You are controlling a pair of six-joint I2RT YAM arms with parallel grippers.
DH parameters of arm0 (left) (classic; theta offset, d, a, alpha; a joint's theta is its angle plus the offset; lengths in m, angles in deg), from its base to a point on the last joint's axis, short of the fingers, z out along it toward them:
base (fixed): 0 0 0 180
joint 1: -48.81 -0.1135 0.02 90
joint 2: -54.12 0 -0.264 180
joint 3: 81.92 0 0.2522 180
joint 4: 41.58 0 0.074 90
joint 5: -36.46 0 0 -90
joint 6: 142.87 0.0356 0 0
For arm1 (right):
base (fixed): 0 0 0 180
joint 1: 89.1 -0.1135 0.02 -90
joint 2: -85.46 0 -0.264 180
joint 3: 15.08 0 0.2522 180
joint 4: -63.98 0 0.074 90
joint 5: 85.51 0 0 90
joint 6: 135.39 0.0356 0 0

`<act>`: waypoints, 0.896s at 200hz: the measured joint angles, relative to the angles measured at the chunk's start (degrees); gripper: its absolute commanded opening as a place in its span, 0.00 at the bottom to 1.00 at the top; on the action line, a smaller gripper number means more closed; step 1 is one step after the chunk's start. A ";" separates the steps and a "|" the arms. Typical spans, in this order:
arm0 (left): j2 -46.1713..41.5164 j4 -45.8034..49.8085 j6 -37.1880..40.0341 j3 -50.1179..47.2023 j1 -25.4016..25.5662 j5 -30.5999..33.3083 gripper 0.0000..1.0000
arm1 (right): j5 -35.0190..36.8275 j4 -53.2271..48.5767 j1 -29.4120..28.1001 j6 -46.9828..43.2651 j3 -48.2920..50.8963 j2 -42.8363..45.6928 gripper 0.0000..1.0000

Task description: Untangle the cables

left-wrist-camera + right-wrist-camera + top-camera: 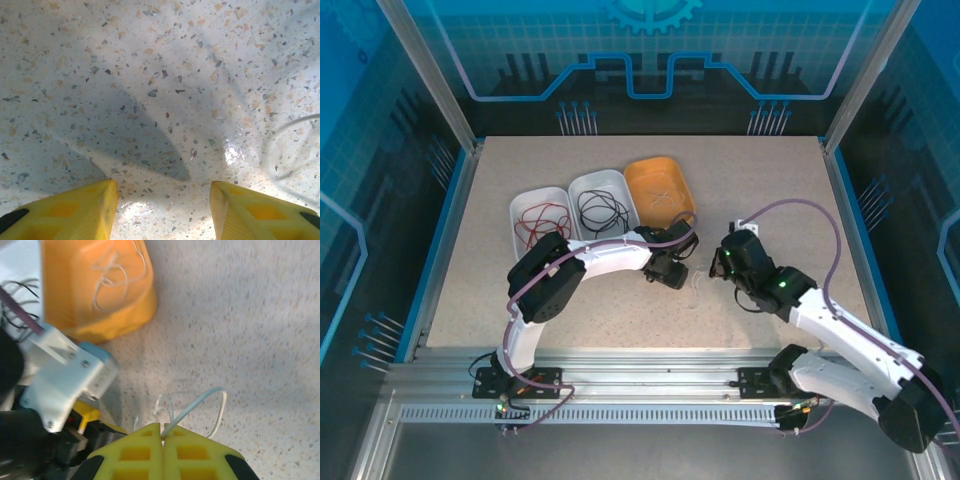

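A whitish cable loops over the speckled table, and my right gripper is shut on one strand of it. From above, this cable lies between the two grippers. My left gripper hangs open just above the table with nothing between its yellow fingers; a curve of the whitish cable lies to its right. In the top view the left gripper is just left of the right gripper. Red cables, black cables and whitish cables lie in separate trays.
Three trays stand in a row behind the grippers: a white tray with red cables, a white tray with black ones, an orange tray with whitish ones. The orange tray is close ahead of the right gripper. The left wrist's camera housing is beside it.
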 measured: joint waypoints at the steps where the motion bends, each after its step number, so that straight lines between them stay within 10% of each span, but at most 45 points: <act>1: 0.00 0.00 0.00 -0.02 0.00 0.00 0.53 | 0.04 -0.13 0.02 -0.09 -0.13 0.07 0.00; 89: -3.10 -5.64 -0.59 -5.31 -0.66 -1.44 0.63 | 0.22 -10.43 0.09 -9.05 -15.93 1.84 0.00; 179: -29.31 -32.20 4.98 -32.35 -1.20 -3.34 0.72 | -4.85 -11.37 0.09 -10.75 -19.98 -0.42 0.00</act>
